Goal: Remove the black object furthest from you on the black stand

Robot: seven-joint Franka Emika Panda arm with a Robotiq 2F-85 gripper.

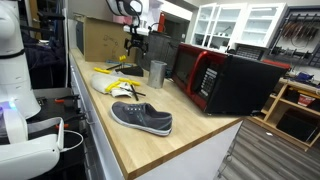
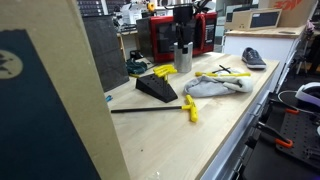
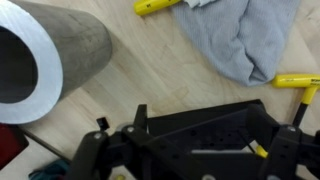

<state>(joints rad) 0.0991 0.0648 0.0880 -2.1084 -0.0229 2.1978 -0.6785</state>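
The black stand (image 2: pixel 157 88) is a low wedge-shaped rack on the wooden counter; it fills the bottom of the wrist view (image 3: pixel 205 130). A yellow T-handle tool (image 3: pixel 298 80) lies near its right end, and a small yellow-tipped piece (image 3: pixel 258 150) lies inside it. My gripper (image 3: pixel 200 125) hangs just above the stand with its fingers spread on either side and holds nothing. It also shows in both exterior views (image 1: pixel 135 47) (image 2: pixel 182 38). The black objects on the stand are hard to tell from the black gripper.
A metal cup (image 3: pixel 40 60) (image 2: pixel 183 58) stands close beside the stand. A grey cloth (image 3: pixel 240 40) and yellow-handled tools (image 2: pixel 190 108) lie nearby. A red microwave (image 1: pixel 225 78) stands behind them, and a grey sneaker (image 1: pixel 142 118) lies near the counter edge.
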